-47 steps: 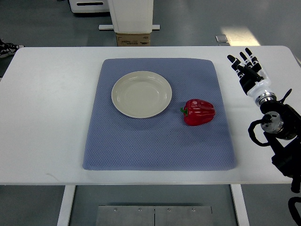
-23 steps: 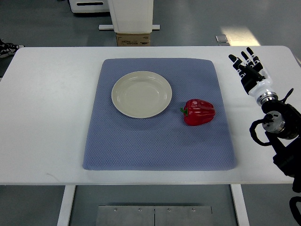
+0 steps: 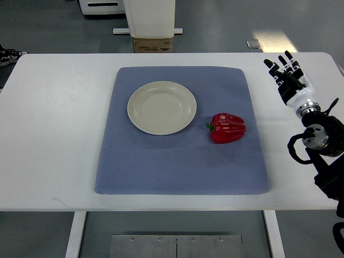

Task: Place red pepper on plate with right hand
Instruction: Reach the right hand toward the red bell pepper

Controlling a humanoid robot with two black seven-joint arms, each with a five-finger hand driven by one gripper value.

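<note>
While my right hand (image 3: 287, 75) hovers with fingers spread and holding nothing over the white table (image 3: 54, 123), I see the red pepper (image 3: 228, 127) well to its left on the blue mat (image 3: 177, 172), the plate (image 3: 162, 107) farther left.

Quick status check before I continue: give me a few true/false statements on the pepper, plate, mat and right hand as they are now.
1. The red pepper lies on the blue mat. True.
2. The pepper is on the plate. False: it lies beside the plate, to its right in the picture.
3. The right hand grasps the pepper. False: it is open, over the bare table.
4. The plate is empty. True.
</note>
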